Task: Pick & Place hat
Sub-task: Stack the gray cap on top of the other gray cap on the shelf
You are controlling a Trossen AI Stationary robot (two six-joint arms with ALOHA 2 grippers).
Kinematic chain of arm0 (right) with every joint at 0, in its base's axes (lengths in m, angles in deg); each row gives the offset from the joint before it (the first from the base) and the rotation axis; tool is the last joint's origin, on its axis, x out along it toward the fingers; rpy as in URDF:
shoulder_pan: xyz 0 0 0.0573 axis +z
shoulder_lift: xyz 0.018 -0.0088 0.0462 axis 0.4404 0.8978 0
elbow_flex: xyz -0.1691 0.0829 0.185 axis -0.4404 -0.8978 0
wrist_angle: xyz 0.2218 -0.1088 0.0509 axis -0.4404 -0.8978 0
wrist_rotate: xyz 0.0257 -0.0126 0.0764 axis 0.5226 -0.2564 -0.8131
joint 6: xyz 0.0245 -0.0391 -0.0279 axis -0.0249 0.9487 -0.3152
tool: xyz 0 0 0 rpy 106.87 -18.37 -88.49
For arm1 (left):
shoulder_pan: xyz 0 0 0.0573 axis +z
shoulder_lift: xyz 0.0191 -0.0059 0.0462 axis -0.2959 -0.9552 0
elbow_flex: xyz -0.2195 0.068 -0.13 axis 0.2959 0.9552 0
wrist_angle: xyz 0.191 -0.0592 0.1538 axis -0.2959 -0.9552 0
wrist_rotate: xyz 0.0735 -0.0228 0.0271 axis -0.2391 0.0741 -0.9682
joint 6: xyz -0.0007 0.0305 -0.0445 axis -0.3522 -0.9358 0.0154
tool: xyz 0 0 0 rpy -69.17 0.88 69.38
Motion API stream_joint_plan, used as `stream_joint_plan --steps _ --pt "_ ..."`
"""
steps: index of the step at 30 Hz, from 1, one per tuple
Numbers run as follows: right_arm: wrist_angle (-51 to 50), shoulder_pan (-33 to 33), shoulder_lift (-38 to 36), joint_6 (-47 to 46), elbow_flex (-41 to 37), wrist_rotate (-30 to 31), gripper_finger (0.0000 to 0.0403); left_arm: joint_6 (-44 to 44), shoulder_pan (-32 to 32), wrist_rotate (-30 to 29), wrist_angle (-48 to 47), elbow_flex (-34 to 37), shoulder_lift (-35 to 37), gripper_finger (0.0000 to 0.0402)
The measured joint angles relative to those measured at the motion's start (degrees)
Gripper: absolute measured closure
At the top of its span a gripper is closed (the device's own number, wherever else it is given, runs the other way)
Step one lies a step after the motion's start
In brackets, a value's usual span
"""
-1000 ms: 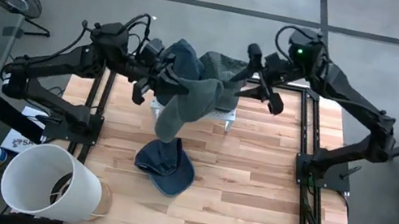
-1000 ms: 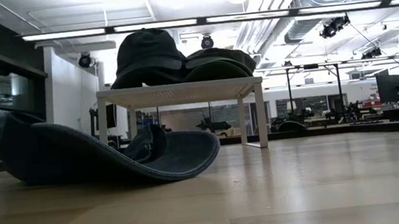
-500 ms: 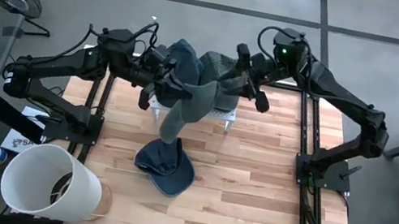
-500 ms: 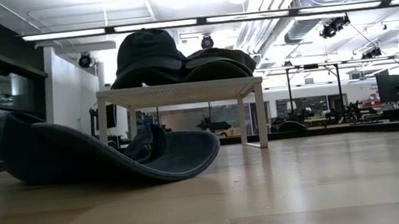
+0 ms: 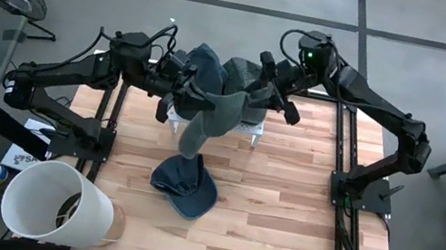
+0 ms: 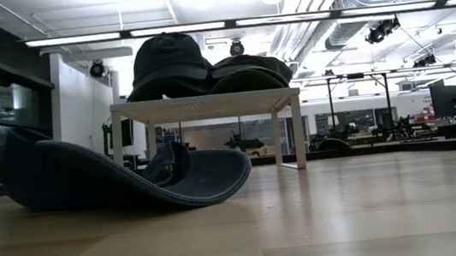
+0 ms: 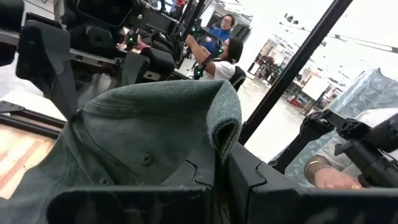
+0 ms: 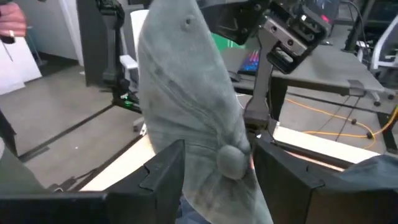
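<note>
**Grey hat aloft, second hand closing in**

High view: the left hand (image 5: 181, 92) has its fingers pinched together on the grey-green hat (image 5: 218, 113), which hangs in the air over the small white stand (image 5: 252, 128) at the back of the counter (image 5: 282, 209). The right hand (image 5: 272, 86) has its fingers spread around the hat's far edge. A blue hat (image 5: 184, 187) lies on the counter below; a white bin (image 5: 57, 203) stands off the near-left corner.

Low view: more hats sit on the stand (image 6: 205, 105); the lifted one barely shows at the top edge.

Left wrist view: the hat's (image 7: 155, 134) fabric bunches in the grip.

Right wrist view: the hat's crown (image 8: 186, 106) hangs between open fingers (image 8: 165, 171).

This looks like a handover or a two-handed steadying; next, the right hand should close before the left lets go.
</note>
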Motion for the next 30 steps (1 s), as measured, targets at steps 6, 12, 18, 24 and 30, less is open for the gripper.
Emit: stream_joint_plan --steps 6,12,18,24,30 --pt "-0.4 0.3 0.8 0.1 0.0 -1.5 0.0221 -0.1 0.0 0.0 0.0 0.0 0.0 0.0395" --pt "-0.7 0.3 0.7 0.2 0.0 -2.7 0.0222 -0.2 0.0 -0.7 0.0 0.0 0.0 0.0395" --pt "-0.9 0.3 0.8 0.1 0.0 -2.5 0.0255 -0.6 0.0 -1.3 -0.1 0.0 0.0 0.0395" --pt "-1.0 0.3 0.8 0.1 0.0 -2.4 0.0324 -1.5 0.0 -2.3 -0.1 0.0 0.0 0.0395" --pt "-1.3 0.3 0.8 -1.5 0.0 -2.6 0.0383 -1.5 0.0 -2.5 -0.1 0.0 0.0 0.0394"
